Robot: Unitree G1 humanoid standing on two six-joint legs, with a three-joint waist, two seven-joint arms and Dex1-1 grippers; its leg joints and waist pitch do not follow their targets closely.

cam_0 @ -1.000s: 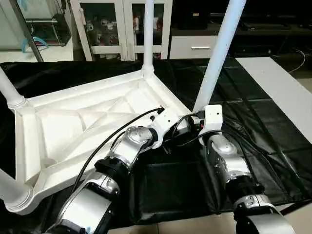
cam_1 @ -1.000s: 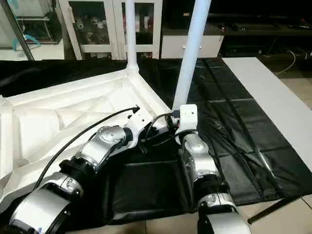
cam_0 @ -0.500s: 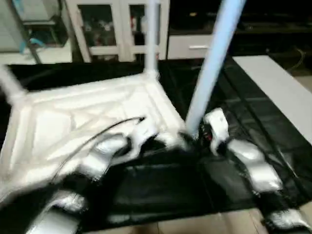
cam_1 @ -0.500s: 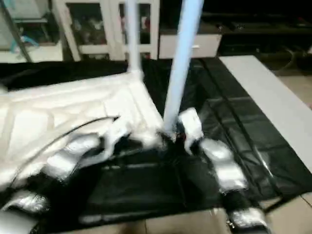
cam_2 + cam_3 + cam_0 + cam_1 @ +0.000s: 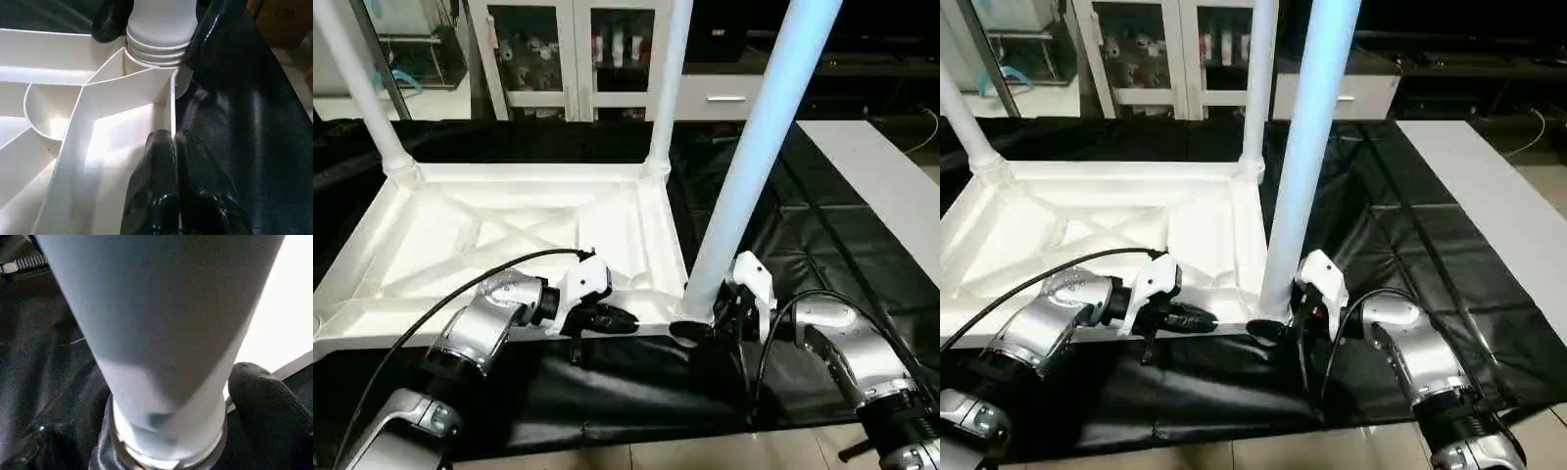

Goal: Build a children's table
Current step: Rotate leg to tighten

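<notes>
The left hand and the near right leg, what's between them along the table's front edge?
Just the tabletop's white rim; in the left eye view it runs bare from the left hand to the leg in its corner socket.

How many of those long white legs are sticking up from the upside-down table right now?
3. One white tapered leg rises at the far left corner, one at the far right corner, and one at the near right corner. The near left corner is out of frame, so a fourth may be hidden.
</notes>
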